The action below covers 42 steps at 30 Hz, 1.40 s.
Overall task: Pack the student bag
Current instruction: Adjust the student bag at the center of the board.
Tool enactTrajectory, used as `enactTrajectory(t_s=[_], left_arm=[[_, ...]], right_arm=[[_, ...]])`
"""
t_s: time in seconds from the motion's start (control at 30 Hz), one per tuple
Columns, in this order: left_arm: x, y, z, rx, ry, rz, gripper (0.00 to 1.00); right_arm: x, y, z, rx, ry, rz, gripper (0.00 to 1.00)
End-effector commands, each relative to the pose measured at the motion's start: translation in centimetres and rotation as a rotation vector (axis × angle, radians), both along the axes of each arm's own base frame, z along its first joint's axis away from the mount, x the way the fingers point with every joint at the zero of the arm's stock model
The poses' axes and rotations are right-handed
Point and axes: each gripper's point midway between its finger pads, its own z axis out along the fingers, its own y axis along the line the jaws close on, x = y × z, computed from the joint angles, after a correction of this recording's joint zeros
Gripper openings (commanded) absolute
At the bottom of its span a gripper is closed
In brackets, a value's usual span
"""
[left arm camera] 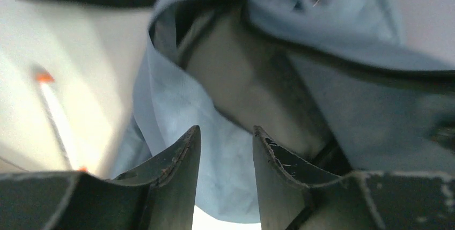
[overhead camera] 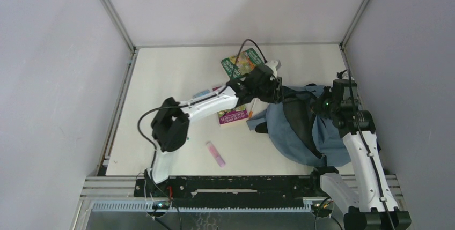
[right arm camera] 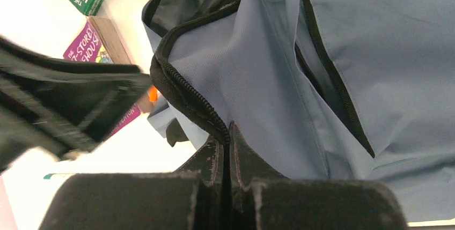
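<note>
1. Left gripper (overhead camera: pixel 274 89), seen from above, hovers at the mouth of the student bag (overhead camera: pixel 300 133), which lies on the right of the table (overhead camera: pixel 161 80). Its arm stretches across the purple book (overhead camera: pixel 230 116). The right gripper (overhead camera: pixel 326 104) sits on the bag's top.
2. Left wrist view: jaws spread apart, blue fabric just beyond them, nothing gripped.
3. Right wrist view: jaws pressed together, pinching the bag's zipped edge. The mouth seems to be getting opened; next, the left needs the opposite lip.
</note>
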Motion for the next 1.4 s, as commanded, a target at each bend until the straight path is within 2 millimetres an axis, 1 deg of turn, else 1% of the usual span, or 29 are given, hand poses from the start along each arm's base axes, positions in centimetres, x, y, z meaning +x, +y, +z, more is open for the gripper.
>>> enactTrajectory(t_s=[0.0,0.13,0.27,0.33,0.43,0.47,0.53,0.6,0.63,0.67,0.77,0.83,0.87,0.93,0.97,1.03,1.07,1.1,1.17,1.23,1.27,1.33,1.37], left_arm=[[-3.7,-1.8,-3.8,0.059,0.228,-0.021,0.44],[-5.5,-3.6,-5.5,0.091,0.272,-0.034,0.44],[-5.8,-5.0,-6.9,0.112,0.3,-0.023,0.44],[-5.9,-5.5,-7.5,0.106,0.312,-0.016,0.46],[-6.1,-6.4,-7.5,0.11,0.292,-0.029,0.54],[-6.1,-6.4,-7.6,0.131,0.28,-0.026,0.58],[-6.0,-6.1,-8.5,0.197,0.271,-0.003,0.62],[-6.1,-5.7,-9.9,0.253,0.283,0.015,0.65],[-6.1,-5.2,-10.6,0.28,0.28,0.035,0.69],[-6.1,-4.9,-11.1,0.302,0.272,0.045,0.71],[-6.3,-4.1,-12.7,0.353,0.258,0.061,0.71],[-6.3,-3.9,-13.7,0.382,0.268,0.068,0.68],[-6.4,-3.6,-14.7,0.407,0.276,0.069,0.67],[-6.5,-3.4,-15.9,0.44,0.284,0.062,0.66],[-6.5,-3.4,-16.4,0.451,0.285,0.059,0.65],[-6.5,-3.3,-17.5,0.469,0.295,0.056,0.59],[-6.6,-3.3,-17.8,0.472,0.302,0.054,0.53],[-6.7,-3.3,-18.0,0.474,0.306,0.053,0.43],[-6.6,-3.4,-17.4,0.464,0.298,0.048,0.23],[-6.1,-3.6,-15.7,0.442,0.263,0.047,0.03],[-5.8,-3.7,-14.4,0.429,0.238,0.047,0.0],[-5.2,-3.8,-11.4,0.395,0.177,0.038,0.0],[-5.0,-3.5,-9.9,0.382,0.142,0.038,0.0]], right_arm=[[0.8,0.4,1.8,0.041,-0.081,0.001,0.0],[0.7,0.4,1.8,0.044,-0.079,0.003,0.0],[0.7,0.6,1.8,0.051,-0.077,0.006,0.0],[0.7,0.6,1.8,0.052,-0.077,0.008,0.0],[0.6,0.6,1.7,0.049,-0.069,0.009,0.0],[0.5,0.5,1.6,0.049,-0.066,0.008,0.0],[0.4,0.5,1.6,0.047,-0.064,0.008,0.0],[0.4,0.5,1.6,0.049,-0.066,0.007,0.0],[0.4,0.5,1.7,0.05,-0.067,0.007,0.0],[0.4,0.6,1.7,0.05,-0.068,0.008,0.0],[0.3,0.5,1.7,0.05,-0.066,0.004,0.0],[0.3,0.6,1.7,0.054,-0.067,0.003,0.0],[0.3,0.6,1.8,0.055,-0.071,0.003,0.0],[0.2,0.6,1.8,0.057,-0.072,0.003,0.0],[0.2,0.6,1.9,0.058,-0.074,0.003,0.0],[0.2,0.6,1.9,0.056,-0.077,0.001,0.0],[0.1,0.5,1.9,0.055,-0.079,-0.001,0.0],[0.1,0.5,1.9,0.053,-0.081,-0.003,0.0],[0.0,0.3,1.8,0.045,-0.076,-0.012,0.0],[-0.1,0.0,1.5,0.036,-0.071,-0.022,0.0],[-0.1,-0.1,1.4,0.032,-0.068,-0.032,0.0],[-0.1,-0.8,1.1,0.015,-0.059,-0.069,0.0],[0.0,-1.6,0.9,0.0,-0.054,-0.113,0.0]])
